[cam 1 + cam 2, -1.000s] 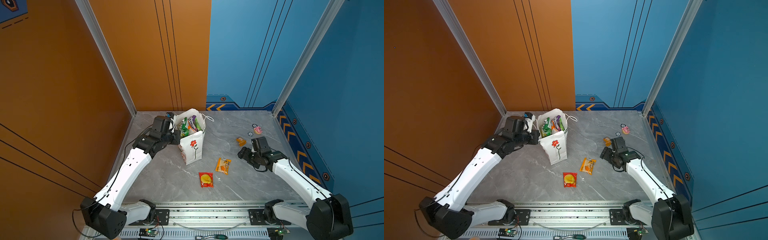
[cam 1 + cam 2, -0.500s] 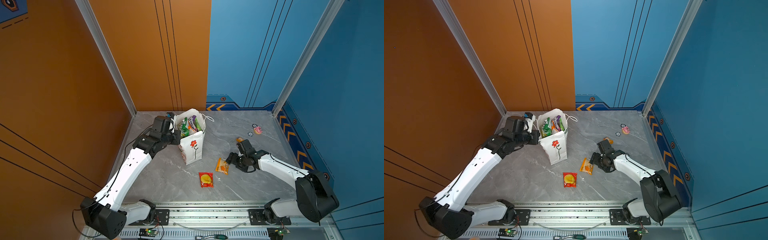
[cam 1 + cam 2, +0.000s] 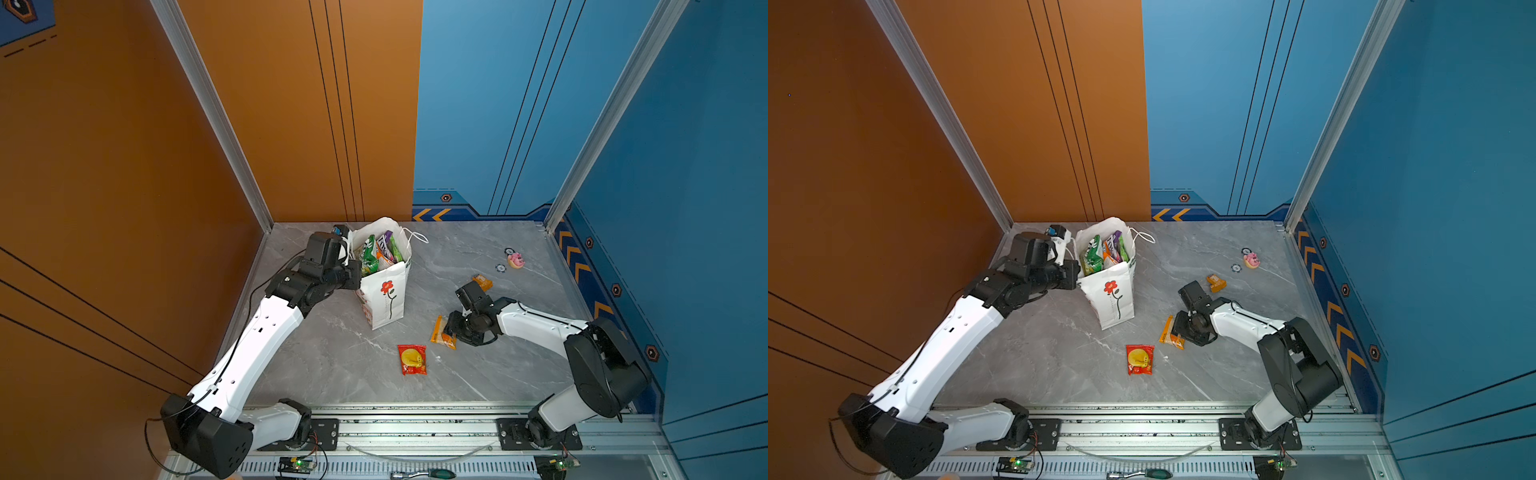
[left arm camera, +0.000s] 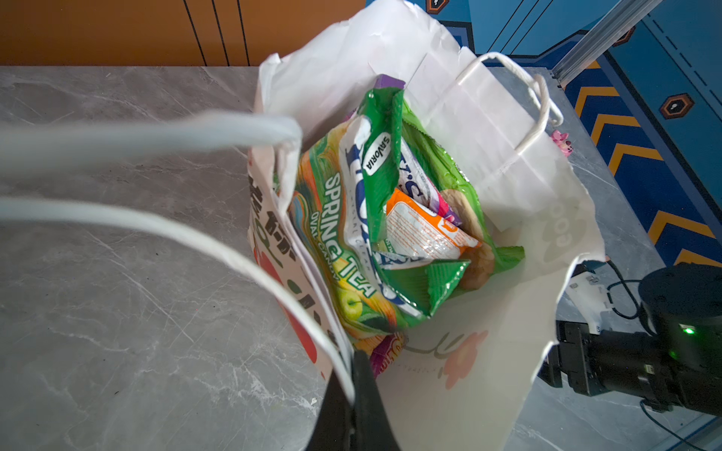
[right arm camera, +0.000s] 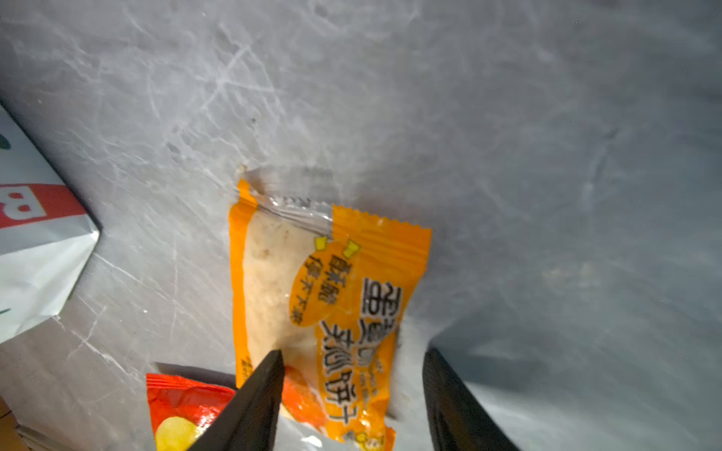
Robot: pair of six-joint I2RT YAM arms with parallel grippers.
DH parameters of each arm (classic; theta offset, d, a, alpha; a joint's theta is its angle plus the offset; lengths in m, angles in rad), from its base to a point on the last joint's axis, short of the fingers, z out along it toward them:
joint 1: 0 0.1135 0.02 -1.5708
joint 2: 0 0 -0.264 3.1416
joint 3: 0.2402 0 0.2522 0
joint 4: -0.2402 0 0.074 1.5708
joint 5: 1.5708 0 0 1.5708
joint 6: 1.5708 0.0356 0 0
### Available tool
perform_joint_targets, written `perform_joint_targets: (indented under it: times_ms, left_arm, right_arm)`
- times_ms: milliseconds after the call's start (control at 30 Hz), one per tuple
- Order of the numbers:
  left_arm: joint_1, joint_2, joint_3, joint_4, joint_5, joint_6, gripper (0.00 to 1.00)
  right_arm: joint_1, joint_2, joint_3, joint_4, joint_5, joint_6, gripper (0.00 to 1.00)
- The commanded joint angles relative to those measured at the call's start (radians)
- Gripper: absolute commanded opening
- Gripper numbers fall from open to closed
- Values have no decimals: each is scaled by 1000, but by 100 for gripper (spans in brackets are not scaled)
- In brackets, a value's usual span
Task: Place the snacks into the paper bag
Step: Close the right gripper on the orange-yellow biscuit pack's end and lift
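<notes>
Paper bag: the paper bag (image 3: 384, 299) stands upright on the tabletop (image 3: 332, 353), left of centre in both top views, with its mouth open and the red flower print facing forward.
Bagged snacks: the bagged snacks (image 4: 351, 234) are green, purple and orange packets standing on end inside the bag, below its rim.
Left hand: the left hand (image 4: 353, 375) is pinched closed on the bag's near rim, where the cord handle (image 4: 218, 242) runs into it.
Orange packet: the orange packet (image 5: 328, 296) lies flat on the tabletop, right of the bag.
Right hand: the right hand (image 5: 351, 353) has its jaws partly apart, low over the orange packet. One tip is over the wrapper and the other is past its edge, so there is no grip.
Red packet: the red packet (image 3: 412, 359) lies flat, just beside the orange packet and nearer the front rail.
Small orange packet: the small orange packet (image 3: 482, 281) lies behind the right arm.
Pink toy: the pink toy (image 3: 515, 260) sits far right, well apart from the bag.
</notes>
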Motion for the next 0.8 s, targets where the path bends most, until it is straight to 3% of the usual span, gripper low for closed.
perform_joint_targets:
  times_ms: [0,367,767]
  left_arm:
    - [-10,-16,17,52,-26,14,0]
    - [-10,-13,17,51,-28,14,0]
    - [-12,-14,17,51,-29,15,0]
  right_arm:
    - [17,42,28,-28,2,-14,52]
    - [24,49,38,-26,2,-25,12]
    - [-2,-115,15,-72,86,-30,5]
